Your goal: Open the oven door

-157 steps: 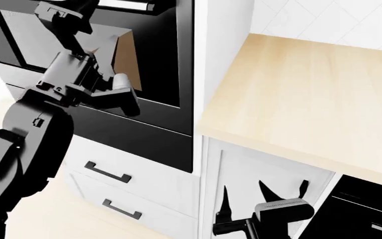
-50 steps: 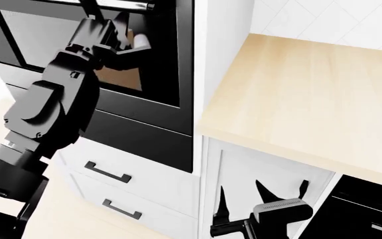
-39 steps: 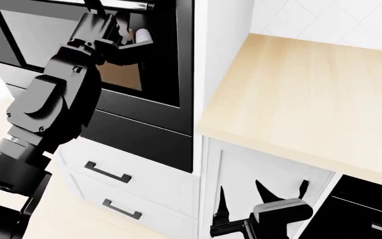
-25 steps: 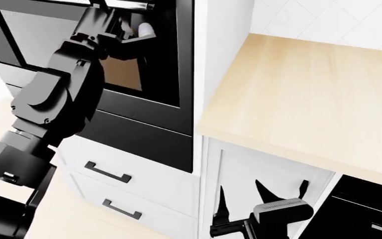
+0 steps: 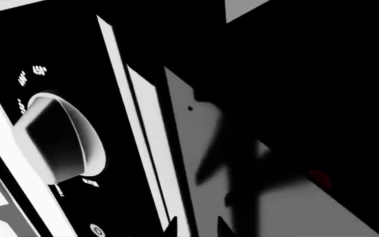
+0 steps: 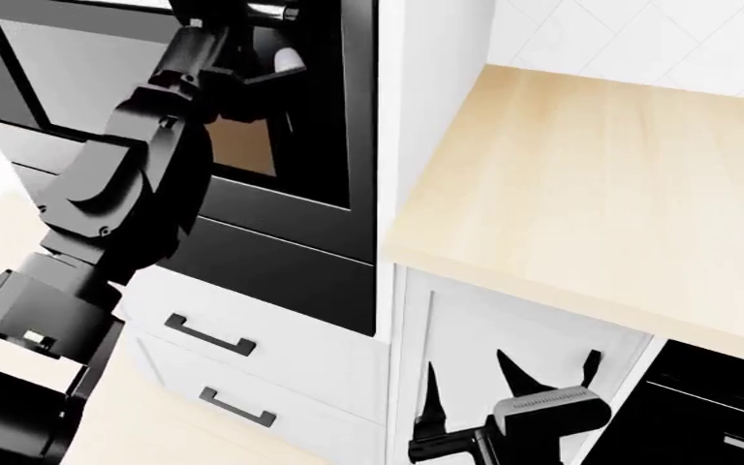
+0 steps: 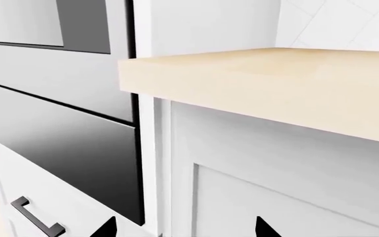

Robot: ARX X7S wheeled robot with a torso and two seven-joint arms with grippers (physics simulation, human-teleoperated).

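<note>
The oven door (image 6: 314, 126) is glossy black with a large glass window and fills the upper left of the head view. Its silver bar handle (image 6: 268, 12) runs along its top edge, and the door stands flush with the oven front. My left arm reaches up across the window, and my left gripper (image 6: 224, 17) is at the handle, partly cut off by the frame's top. The left wrist view shows a grey knob (image 5: 57, 143) on the black control panel, a pale bar (image 5: 143, 148) and my left gripper (image 5: 196, 229) with a narrow gap. My right gripper (image 6: 514, 383) (image 7: 184, 229) hangs open, low by the white cabinet.
A light wooden countertop (image 6: 579, 165) (image 7: 275, 84) extends right of the oven column. Two white drawers with black handles (image 6: 204, 334) sit under the oven. A plain black appliance panel (image 6: 715, 407) is at the bottom right, beside the white cabinet front (image 7: 275, 168).
My left arm has climbed the oven door, from mid-window up to the handle at the top edge. The right arm has stayed where it was.
</note>
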